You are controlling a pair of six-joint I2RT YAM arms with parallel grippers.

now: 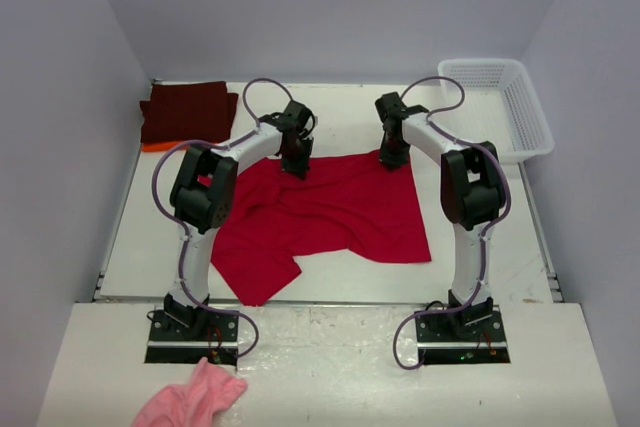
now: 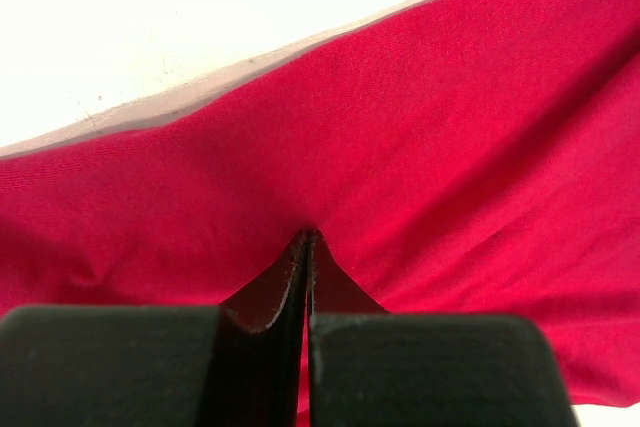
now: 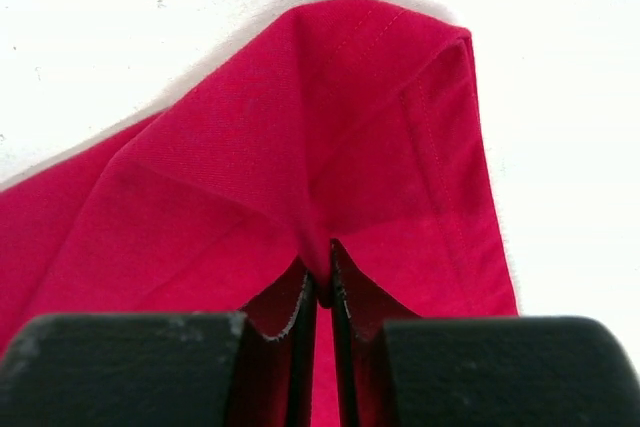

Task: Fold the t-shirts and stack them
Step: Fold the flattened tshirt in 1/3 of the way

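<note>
Left hand (image 2: 307, 237) rests shut on, and right hand (image 3: 322, 252) pinches, the far part of the red t-shirt (image 1: 330, 212), which lies spread in the middle of the surface (image 1: 340, 122). Wrist views show only that. The top view adds two more shirts, a maroon t-shirt (image 1: 188, 110) on an orange t-shirt (image 1: 160, 146) at the far left, plus one white basket (image 1: 510, 112) and one pink cloth (image 1: 195, 397).

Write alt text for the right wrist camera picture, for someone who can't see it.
The right gripper, closed at the bottom of the picture, pinches a fold of the red t-shirt. The shirt's stitched, hemmed corner rises to a peak above the gripper, with the white table behind it.
</note>
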